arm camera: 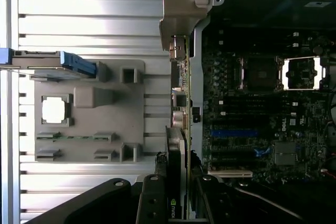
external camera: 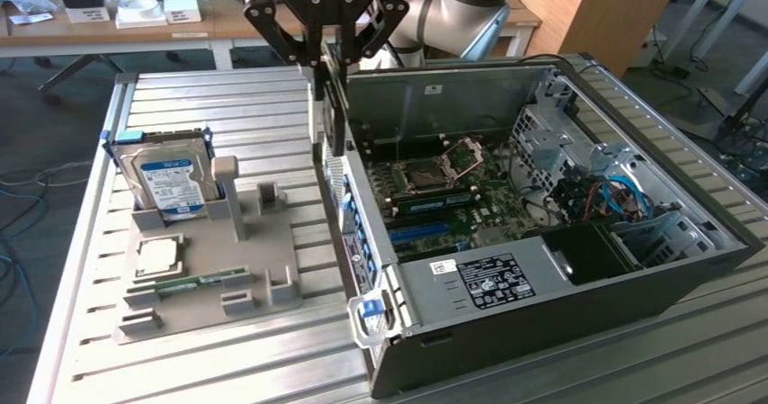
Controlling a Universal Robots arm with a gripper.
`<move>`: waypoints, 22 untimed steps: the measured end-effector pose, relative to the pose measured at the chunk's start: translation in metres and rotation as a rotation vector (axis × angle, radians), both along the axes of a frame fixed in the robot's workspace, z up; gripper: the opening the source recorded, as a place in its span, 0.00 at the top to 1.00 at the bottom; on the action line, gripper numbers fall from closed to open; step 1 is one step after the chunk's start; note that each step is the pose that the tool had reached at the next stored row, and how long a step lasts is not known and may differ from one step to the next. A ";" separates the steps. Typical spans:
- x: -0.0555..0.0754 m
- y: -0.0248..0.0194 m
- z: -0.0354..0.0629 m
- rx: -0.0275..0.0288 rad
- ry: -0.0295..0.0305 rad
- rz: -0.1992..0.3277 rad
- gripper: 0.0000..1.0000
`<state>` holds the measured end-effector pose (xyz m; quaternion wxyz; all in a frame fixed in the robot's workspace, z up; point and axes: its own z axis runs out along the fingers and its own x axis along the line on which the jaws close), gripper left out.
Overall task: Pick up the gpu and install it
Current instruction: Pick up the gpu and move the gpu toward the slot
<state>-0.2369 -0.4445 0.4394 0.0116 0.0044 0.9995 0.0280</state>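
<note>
Green along its thin edge, the gpu [arm camera: 182,72] is pinched between the two fingers of the hand [arm camera: 177,198], which press on its black cooler. We see its silver bracket [arm camera: 178,9] at the end farthest from the hand. In the exterior view the hand [external camera: 333,60] holds the gpu [external camera: 324,107] upright over the wall of the open computer case [external camera: 540,314] that faces the grey tray [external camera: 264,251]. It is beside the motherboard [external camera: 456,197]; we cannot tell whether it touches the case. The tray sits on the slatted metal desk [external camera: 216,107] and carries a hard drive [external camera: 168,179], a processor chip [external camera: 156,255] and a memory stick [external camera: 192,284].
</note>
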 end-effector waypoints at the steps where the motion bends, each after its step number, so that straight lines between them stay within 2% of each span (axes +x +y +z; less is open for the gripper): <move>1: 0.001 0.0001 0.0000 0.0003 0.0000 0.000 0.73; 8: 0.013 0.0005 0.0000 0.0034 -0.0001 0.000 0.73; 22: 0.044 0.0011 0.0000 0.0153 0.0000 0.000 0.73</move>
